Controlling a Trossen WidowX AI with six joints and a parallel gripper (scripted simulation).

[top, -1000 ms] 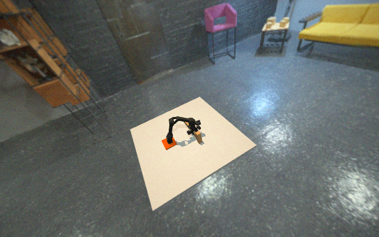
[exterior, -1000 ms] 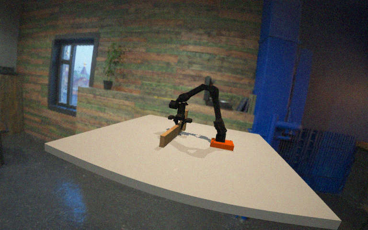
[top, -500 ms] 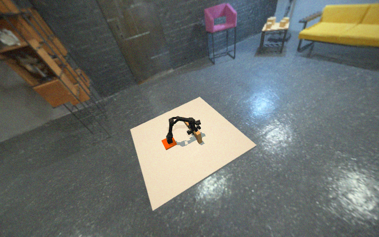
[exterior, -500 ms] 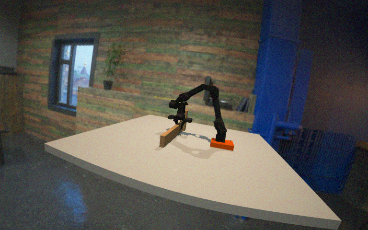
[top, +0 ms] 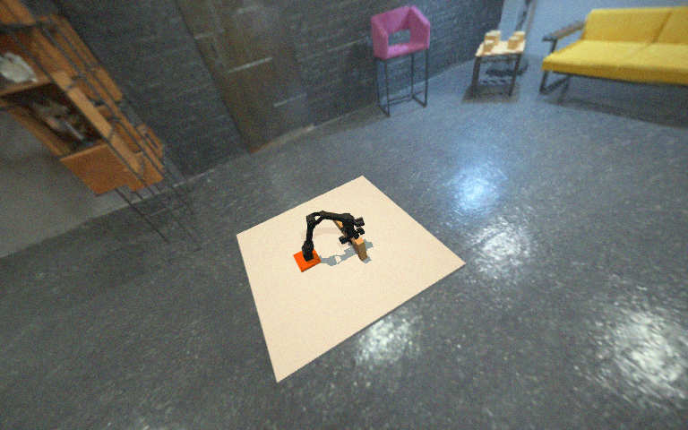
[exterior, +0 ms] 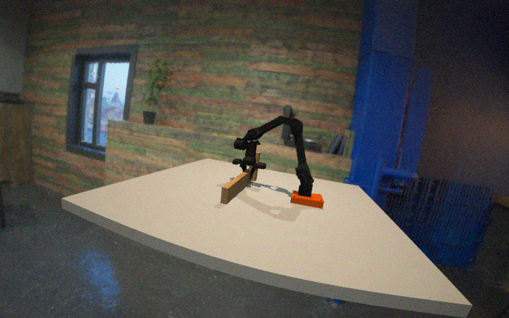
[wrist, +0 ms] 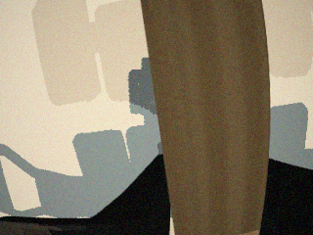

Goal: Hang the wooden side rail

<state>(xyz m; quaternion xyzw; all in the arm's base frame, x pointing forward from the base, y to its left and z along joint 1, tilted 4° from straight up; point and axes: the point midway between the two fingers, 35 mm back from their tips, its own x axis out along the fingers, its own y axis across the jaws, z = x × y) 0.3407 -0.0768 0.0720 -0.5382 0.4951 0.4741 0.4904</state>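
The wooden side rail (top: 360, 248) (exterior: 234, 186) (wrist: 215, 98) stands on edge, with its near end at or very close to the table top. My gripper (exterior: 248, 173) (wrist: 192, 157) points down and is shut on the rail, one black finger on each side of it. The upright headboard post (exterior: 258, 155) rises just behind the gripper in the exterior view, at the rail's other end. The gripper and rail cover its lower part. The hooks, the slot and the pins are hidden or too small to tell, so I cannot tell whether the hooks sit on the pins.
The pale table top (top: 304, 324) (exterior: 300, 254) carries the arm's orange base (top: 303, 263) (exterior: 315, 200), which stands to one side of the rail. The black arm arches from this base over to the rail. Shadows of the arm and gripper fall around the rail.
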